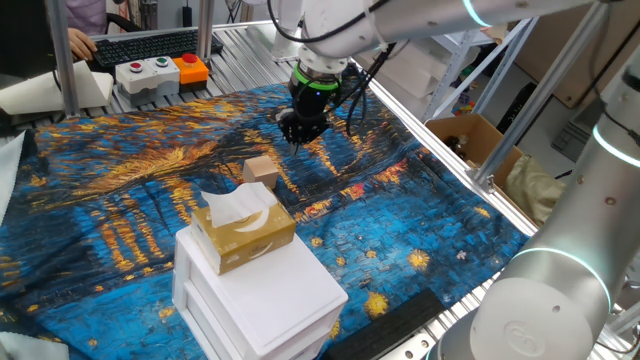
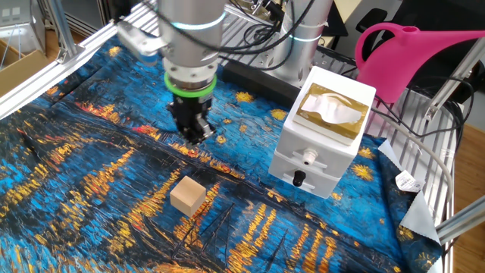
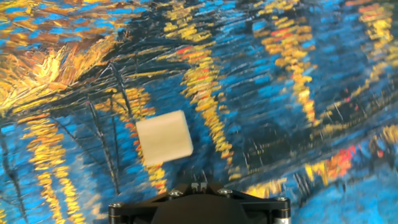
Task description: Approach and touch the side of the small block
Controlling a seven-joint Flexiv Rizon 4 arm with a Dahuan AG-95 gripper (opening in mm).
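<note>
The small block is a plain light-tan cube lying on the blue and gold painted cloth. It also shows in the other fixed view and in the hand view. My gripper hangs above the cloth, a short way beyond the block and apart from it; it also shows in the other fixed view. Its fingers are together and hold nothing. In the hand view only the gripper's black base and its closed tips show at the bottom edge, with the block just ahead and slightly left.
A yellow-gold tissue box sits on a white drawer box close to the block. A button box stands at the far edge, a cardboard box off the table's side, and a pink watering can beyond the drawer box.
</note>
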